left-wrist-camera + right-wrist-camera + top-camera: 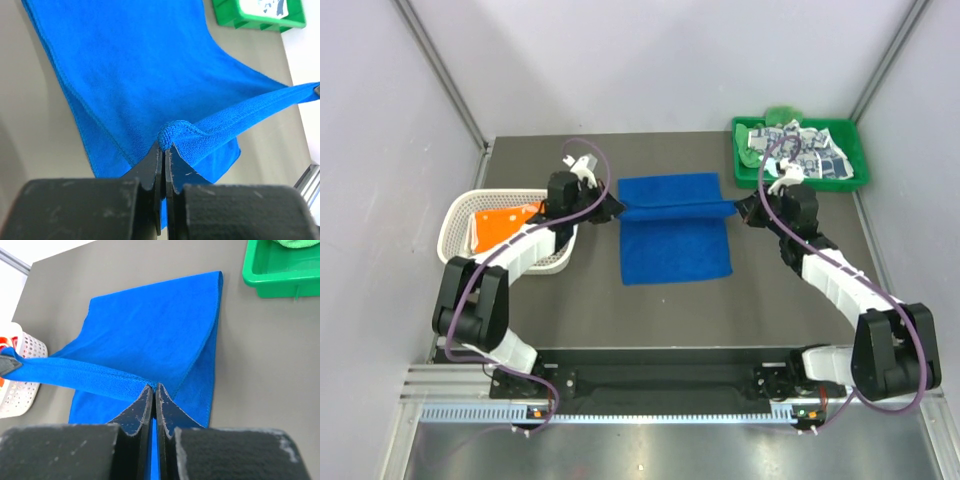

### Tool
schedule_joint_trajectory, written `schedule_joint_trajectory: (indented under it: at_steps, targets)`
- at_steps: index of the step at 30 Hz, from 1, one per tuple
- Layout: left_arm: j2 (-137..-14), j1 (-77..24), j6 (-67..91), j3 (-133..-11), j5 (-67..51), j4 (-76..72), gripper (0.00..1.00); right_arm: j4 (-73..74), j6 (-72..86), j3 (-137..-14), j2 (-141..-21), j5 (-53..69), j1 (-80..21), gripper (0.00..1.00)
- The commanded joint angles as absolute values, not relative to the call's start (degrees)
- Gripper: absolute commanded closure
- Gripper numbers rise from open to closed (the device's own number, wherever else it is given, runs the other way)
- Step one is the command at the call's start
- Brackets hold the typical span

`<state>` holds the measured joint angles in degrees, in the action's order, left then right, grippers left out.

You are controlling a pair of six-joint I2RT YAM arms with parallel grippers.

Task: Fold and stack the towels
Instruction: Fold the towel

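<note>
Right, top view: one royal blue towel (675,240) lies flat mid-table, its raised edge taut between the left gripper (613,207) and right gripper (742,210), both clamped on it. One orange towel (500,222) in the one white lattice basket (455,225). One patterned towel (805,158) and one green towel (782,112) in the one green tray (840,186).
Left wrist: fingers (150,170) pinched on a bunched blue corner.
Right wrist: fingers (137,412) pinched on that edge's other end.

Left gripper (164,149), right gripper (153,388) clamped, facing inward.
</note>
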<state>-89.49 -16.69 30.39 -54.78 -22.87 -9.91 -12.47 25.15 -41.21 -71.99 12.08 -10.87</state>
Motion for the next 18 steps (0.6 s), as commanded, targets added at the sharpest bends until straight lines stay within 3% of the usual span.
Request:
schedule_joint_trajectory:
  at_steps: [1, 18]
  targets:
    - [-87.89, -16.96, 29.7, -52.48, -22.32, -11.77, 1.0, -15.46, 25.22, -39.21, -71.01, 11.86, -11.43, 1.0]
    - [-95.71, -21.18, 32.17, -42.01, -21.89, -20.83, 1.0, -28.74, 31.46, -26.11, -81.55, 15.47, -11.43, 1.0]
